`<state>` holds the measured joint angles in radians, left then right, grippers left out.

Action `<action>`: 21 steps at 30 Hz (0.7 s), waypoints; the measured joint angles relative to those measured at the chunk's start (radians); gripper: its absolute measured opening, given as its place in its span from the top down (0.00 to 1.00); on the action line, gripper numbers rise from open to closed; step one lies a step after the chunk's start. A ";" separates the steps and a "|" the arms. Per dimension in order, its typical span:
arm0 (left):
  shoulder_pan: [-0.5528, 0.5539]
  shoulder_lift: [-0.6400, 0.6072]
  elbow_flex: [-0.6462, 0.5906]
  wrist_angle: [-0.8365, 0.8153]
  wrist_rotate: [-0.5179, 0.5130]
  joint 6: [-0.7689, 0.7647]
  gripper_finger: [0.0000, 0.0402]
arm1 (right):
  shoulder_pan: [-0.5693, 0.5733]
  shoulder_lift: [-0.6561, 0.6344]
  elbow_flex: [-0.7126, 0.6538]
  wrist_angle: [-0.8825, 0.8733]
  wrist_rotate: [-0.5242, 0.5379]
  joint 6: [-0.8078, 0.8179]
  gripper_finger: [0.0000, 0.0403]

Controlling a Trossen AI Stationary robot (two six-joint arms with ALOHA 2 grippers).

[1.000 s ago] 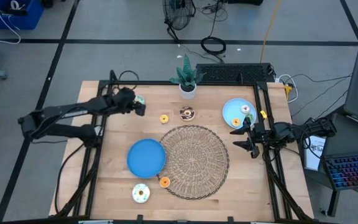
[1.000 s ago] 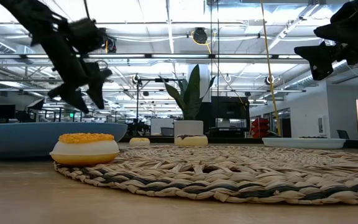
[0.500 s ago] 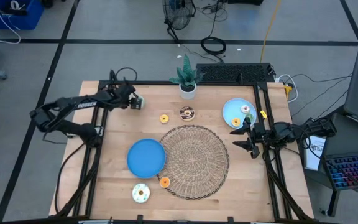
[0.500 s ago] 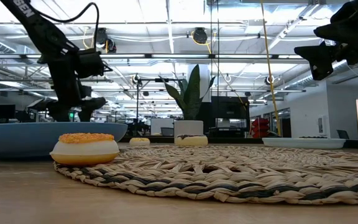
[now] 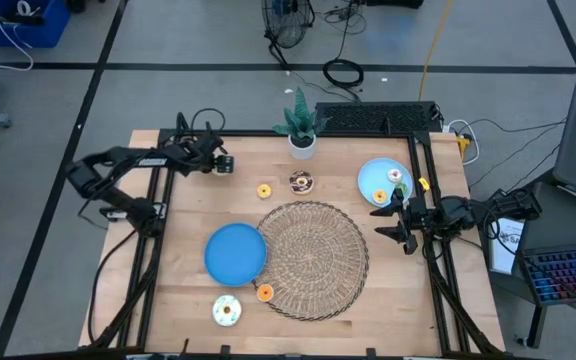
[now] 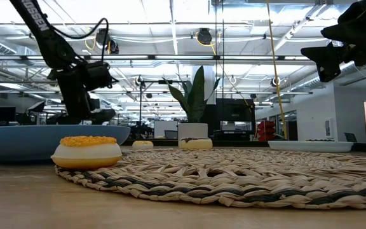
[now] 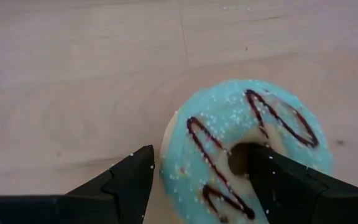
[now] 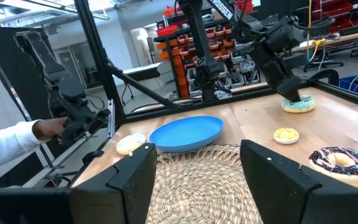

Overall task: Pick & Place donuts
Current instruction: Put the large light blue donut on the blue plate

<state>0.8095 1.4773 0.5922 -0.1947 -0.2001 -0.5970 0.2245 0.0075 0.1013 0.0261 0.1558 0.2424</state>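
A mint donut with brown drizzle (image 7: 247, 146) lies flat on the wood at the table's far left (image 5: 226, 163). My left gripper (image 7: 201, 174) is down at it, open: one finger (image 7: 129, 183) stands outside the ring's rim, the other (image 7: 284, 180) is over its hole. In the right wrist view this gripper (image 8: 289, 93) slants down onto the donut (image 8: 299, 104). My right gripper (image 5: 396, 218) waits open at the table's right edge, nothing between its fingers (image 8: 194, 180). My left gripper comes from above, slanting down, and straddles one side of the mint ring (image 7: 191, 155), one finger outside the rim and one at the hole. I cannot tell whether the fingers touch it. The donut lies flat on the table.
A yellow donut (image 5: 264, 190) and a brown one (image 5: 301, 182) lie near the wicker mat (image 5: 313, 258). A blue plate (image 5: 235, 252) sits left of the mat, another (image 5: 368, 180) at far right holds three donuts. An orange donut (image 5: 265, 293), a white one (image 5: 227, 311), a potted plant (image 5: 301, 130). A person's hand (image 8: 42, 127) shows beyond the table.
My left gripper has come down and a little toward the table's far edge, onto the mint donut, tipping steeper as the arm folded back toward the left. Its fingers have kept the same gap. The donut has not moved.
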 joint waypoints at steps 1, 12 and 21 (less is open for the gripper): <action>0.002 0.011 0.000 0.009 0.000 0.000 0.37 | 0.000 0.000 0.000 0.000 0.000 0.000 0.45; 0.000 0.014 0.001 0.026 0.028 0.023 0.37 | 0.000 0.000 0.000 0.000 0.000 0.000 0.45; 0.000 0.014 0.001 0.032 0.036 0.045 0.63 | 0.000 0.000 0.000 0.000 0.000 0.000 0.45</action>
<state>0.8093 1.4918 0.5930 -0.1631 -0.1638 -0.5519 0.2241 0.0078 0.1013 0.0261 0.1558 0.2424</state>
